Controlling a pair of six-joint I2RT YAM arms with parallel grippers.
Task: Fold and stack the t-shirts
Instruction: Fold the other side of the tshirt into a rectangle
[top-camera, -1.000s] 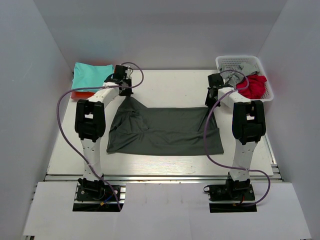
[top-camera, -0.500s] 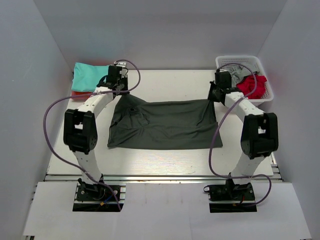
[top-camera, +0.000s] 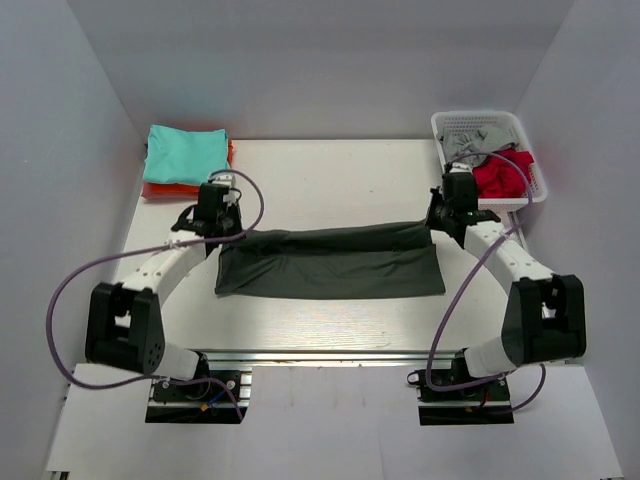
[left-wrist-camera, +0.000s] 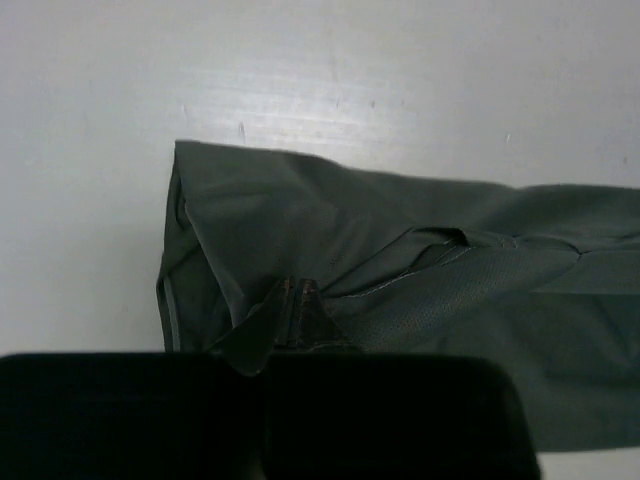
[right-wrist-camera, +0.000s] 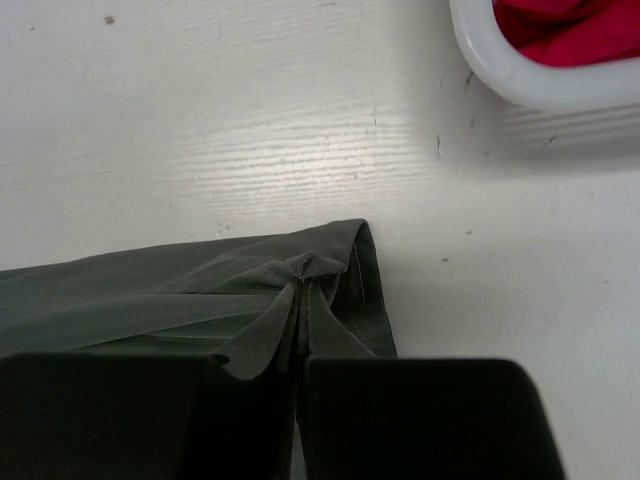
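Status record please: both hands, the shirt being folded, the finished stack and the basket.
left hand: shut on the left corner of the dark charcoal grey cloth t-shirt
right hand: shut on the same shirt's right corner
shirt state: doubled over, a wide band across the white table
stack: folded teal t-shirt on an orange t-shirt, far left corner
basket: white plastic mesh basket, far right, holding a red t-shirt and light grey cloth
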